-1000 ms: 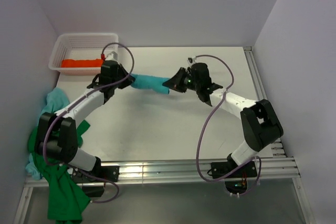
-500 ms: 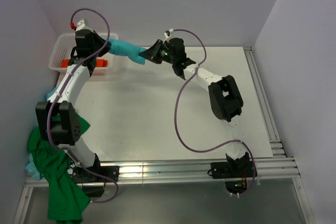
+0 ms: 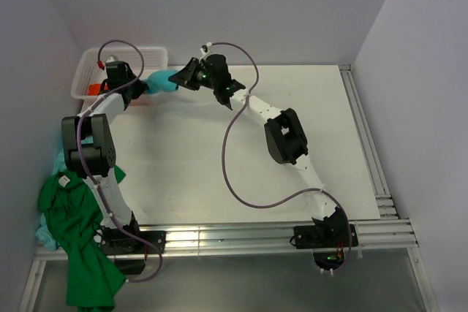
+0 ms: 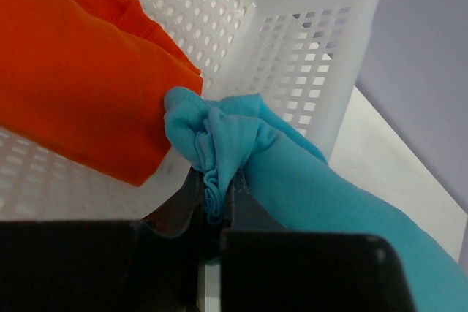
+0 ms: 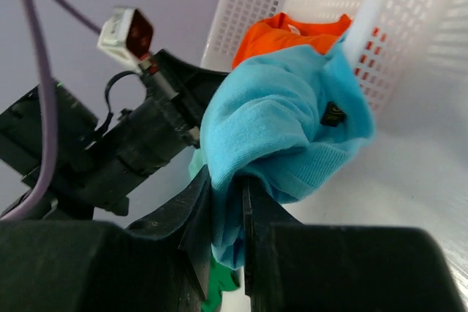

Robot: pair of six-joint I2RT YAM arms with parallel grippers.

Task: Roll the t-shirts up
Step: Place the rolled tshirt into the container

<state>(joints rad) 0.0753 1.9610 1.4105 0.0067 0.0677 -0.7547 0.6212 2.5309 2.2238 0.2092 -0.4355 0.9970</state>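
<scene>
**Near edge, 7 o'clock.** The dark green t-shirt (image 3: 91, 279) lies in a loose heap over the table (image 3: 183, 166) edge beside the left arm's base. A strip of the pale blue t-shirt (image 3: 45, 237) shows under it. Neither is rolled, so both probably await their turn.

**Far left, 10 to 11 o'clock.** Both arms reach out to the white mesh basket (image 3: 124, 49).
- The left gripper (image 4: 212, 206) is closed narrow on a bunched end of the turquoise t-shirt (image 4: 307, 180).
- The right gripper (image 5: 227, 202) pinches the opposite end with slightly wider jaws.

Holding both ends keeps the roll together, so it should not unwind in transit.

**Position of the roll.** The turquoise roll hangs between the two grippers across the basket's right wall. Its left end is inside, touching the orange t-shirt (image 4: 73, 85), which lies against the mesh floor.

**Step in hand.** The roll is apparently being stowed beside the orange one. Releasing one end first risks unrolling.
</scene>
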